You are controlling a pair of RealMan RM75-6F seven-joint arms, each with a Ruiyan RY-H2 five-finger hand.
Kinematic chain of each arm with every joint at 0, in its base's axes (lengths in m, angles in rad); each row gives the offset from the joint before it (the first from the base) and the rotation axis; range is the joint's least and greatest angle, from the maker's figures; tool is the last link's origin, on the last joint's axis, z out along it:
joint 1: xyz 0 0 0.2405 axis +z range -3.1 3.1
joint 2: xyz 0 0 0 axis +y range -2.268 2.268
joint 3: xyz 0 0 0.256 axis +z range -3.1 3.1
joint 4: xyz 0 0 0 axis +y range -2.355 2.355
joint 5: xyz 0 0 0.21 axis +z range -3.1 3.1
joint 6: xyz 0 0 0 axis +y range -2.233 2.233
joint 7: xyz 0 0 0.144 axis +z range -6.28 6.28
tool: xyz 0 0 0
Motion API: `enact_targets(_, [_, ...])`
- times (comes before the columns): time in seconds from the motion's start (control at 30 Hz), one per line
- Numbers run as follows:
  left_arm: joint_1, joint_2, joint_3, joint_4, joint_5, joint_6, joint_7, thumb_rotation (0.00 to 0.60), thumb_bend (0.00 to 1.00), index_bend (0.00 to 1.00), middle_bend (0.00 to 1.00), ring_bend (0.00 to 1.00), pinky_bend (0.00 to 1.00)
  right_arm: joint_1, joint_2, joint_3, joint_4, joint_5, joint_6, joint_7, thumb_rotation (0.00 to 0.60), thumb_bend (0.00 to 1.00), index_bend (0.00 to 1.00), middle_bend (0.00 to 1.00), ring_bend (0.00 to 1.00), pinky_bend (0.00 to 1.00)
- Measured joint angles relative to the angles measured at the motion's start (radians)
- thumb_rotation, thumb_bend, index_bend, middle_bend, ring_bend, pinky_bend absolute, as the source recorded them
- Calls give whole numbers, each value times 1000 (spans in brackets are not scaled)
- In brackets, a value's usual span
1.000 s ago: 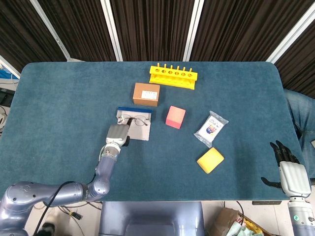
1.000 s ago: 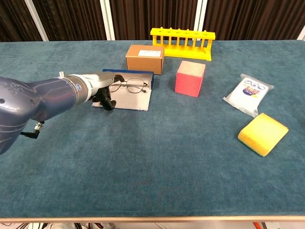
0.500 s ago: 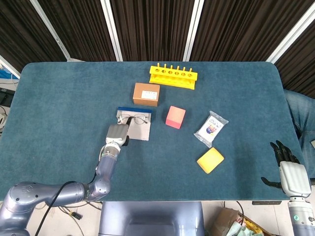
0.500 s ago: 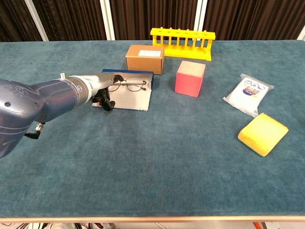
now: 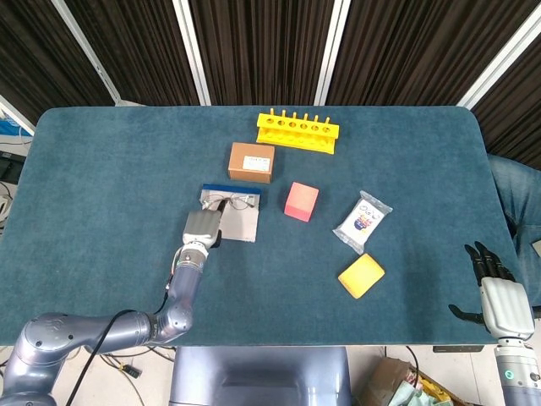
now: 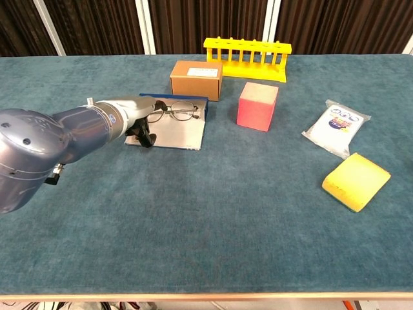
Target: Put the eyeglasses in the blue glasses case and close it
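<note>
Chest view: left robot hand (image 6: pixel 139 116) pushing thin wire-framed eyeglasses (image 6: pixel 174 112) lying on open blue glasses case (image 6: pixel 169 127); placing step; next, draw back, then close lid.

A robot test lab: a table covered in blue-green felt (image 5: pixel 101 169) backed by dark pleated curtains (image 5: pixel 262 42), with a yellow plastic test-tube rack (image 5: pixel 297 131) among scattered props

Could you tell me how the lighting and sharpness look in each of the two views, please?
Head view: even, soft light, no glare; the eyeglasses look small and thin. Chest view: the left hand and its forearm loom large near the lens, a sheen on the metal; the eyeglasses stay crisp.
</note>
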Motion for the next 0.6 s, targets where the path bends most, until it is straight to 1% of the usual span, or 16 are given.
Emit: enact_targets(0.6, [-38,-53,-36,130,-6,-9,43,600,546,0,879,837,900,0,2,2,-5,9,-3,0,600,153,7,0,105,224])
